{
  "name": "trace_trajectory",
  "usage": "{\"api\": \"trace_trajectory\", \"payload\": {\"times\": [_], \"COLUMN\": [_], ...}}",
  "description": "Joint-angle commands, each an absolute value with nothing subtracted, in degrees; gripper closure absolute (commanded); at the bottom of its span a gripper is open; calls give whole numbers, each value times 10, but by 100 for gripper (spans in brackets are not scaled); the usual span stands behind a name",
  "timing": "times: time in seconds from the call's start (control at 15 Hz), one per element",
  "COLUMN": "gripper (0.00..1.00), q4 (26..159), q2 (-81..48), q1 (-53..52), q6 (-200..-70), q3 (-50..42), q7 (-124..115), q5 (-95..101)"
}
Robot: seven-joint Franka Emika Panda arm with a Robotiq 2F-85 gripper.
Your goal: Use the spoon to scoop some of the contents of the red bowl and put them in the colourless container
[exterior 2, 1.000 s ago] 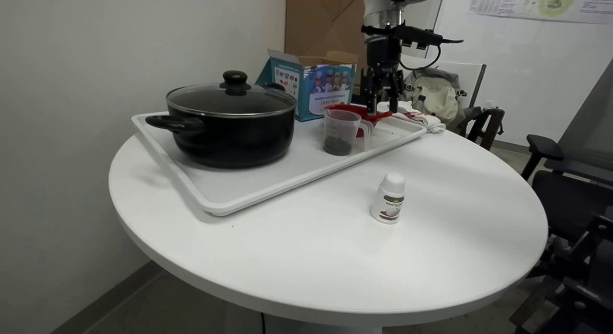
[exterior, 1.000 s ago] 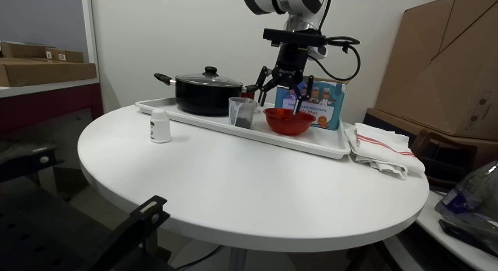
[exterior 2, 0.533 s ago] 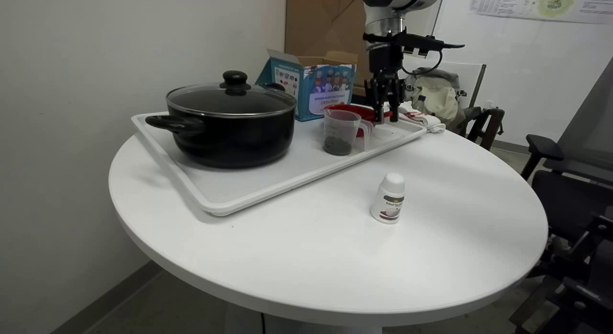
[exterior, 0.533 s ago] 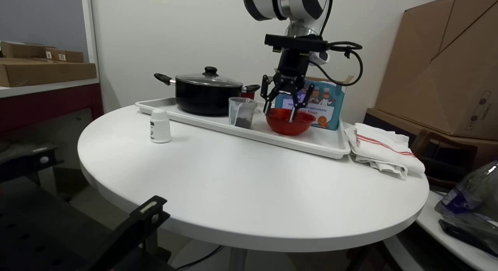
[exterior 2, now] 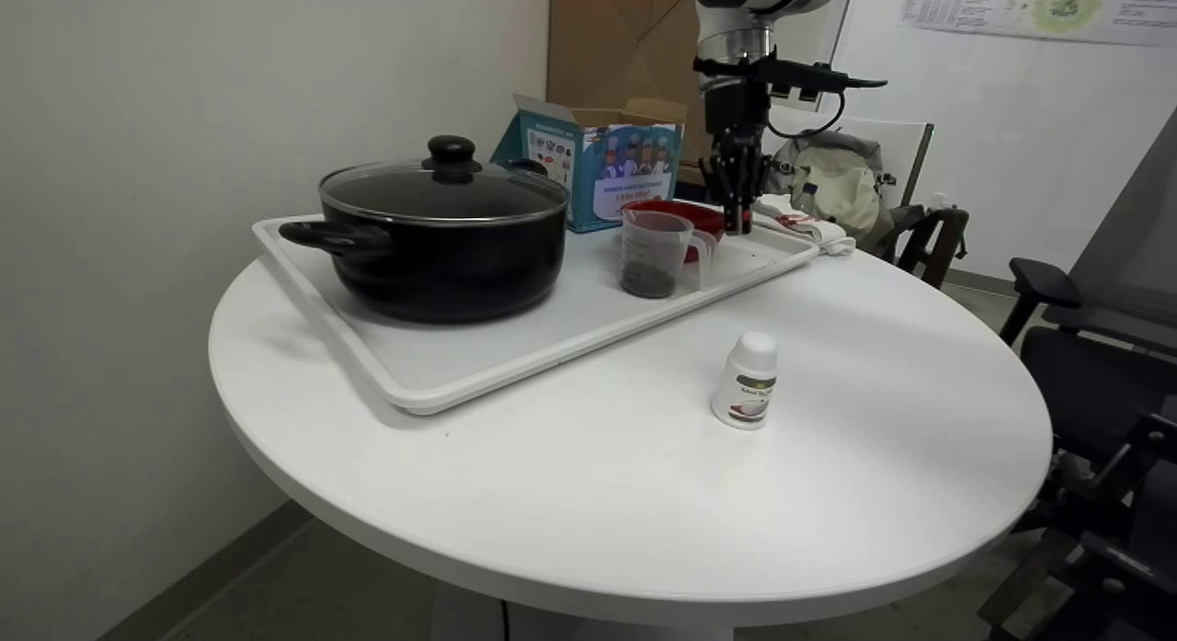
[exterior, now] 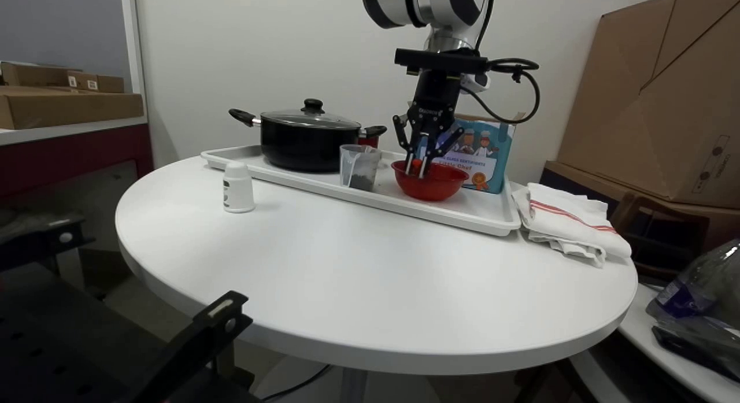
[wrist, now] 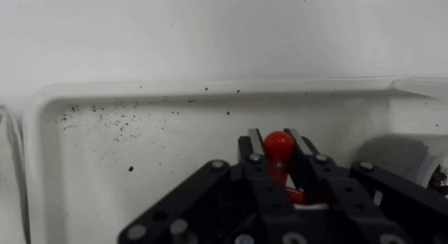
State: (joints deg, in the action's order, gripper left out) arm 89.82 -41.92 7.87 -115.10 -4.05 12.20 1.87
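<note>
Fingers (wrist: 256,140): drawn together since half a second ago, gripping the spoon (wrist: 279,146) by its handle.
Spoon: scoop end hidden; my grasp looks done.
Red bowl (exterior: 432,188): by my fingertips, contents unseen; scooping seems ahead.
Clear cup (exterior 2: 653,251): near the bowl, dark bits (exterior 2: 648,280) inside; emptying remains, I judge.

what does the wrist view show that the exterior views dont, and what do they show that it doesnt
Only the wrist view plainly shows dark specks scattered in a corner of the tray.

Only the exterior views show the black lidded pot, the blue box and the white bottle.

Shared: the gripper, its jaws closed about the spoon; the tray; the colourless container with dark contents, cut off at the wrist view's edge; and perhaps the red bowl, at most a red sliver in the wrist view.
</note>
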Motion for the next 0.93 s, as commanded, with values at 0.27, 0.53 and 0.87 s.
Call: {"api": "trace_trajectory", "payload": {"times": [0.27,0.53,0.87], "gripper": [90,90,89], "q4": [877,868,859], "q2": [-415,-419,-424], "q1": [84,87,79], "q6": [-1135,-1112,-1046], "q3": [-36,-35,-48], "q7": [119,128,134], "q5": [22,23,62]}}
